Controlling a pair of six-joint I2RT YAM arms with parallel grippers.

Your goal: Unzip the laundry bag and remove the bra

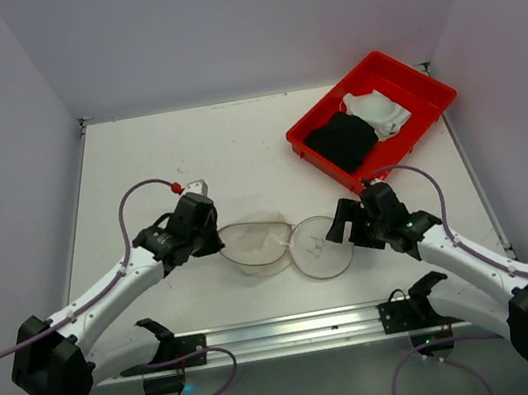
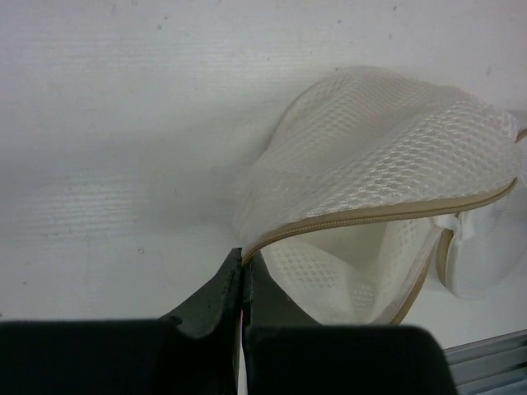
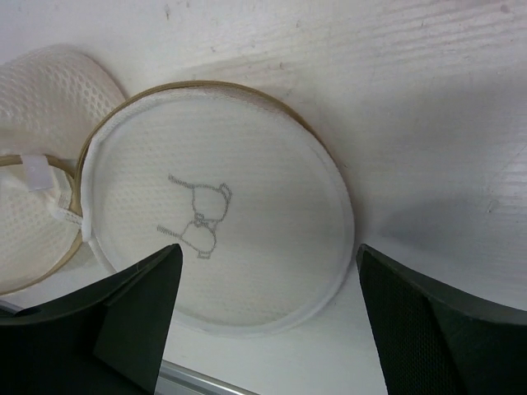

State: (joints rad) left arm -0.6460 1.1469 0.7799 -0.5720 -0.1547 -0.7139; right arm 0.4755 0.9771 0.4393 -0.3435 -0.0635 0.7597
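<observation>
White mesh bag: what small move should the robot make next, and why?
Probably lower the open right gripper and pinch the rim of the round printed end of the white mesh laundry bag. The left gripper is shut on the bag's tan zipper edge, the bag lies unzipped, and the right gripper hovers over that end; a second hold could spread it.

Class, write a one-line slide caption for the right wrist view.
Open right end effector frames the laundry bag, its round end showing a bra icon.
</observation>
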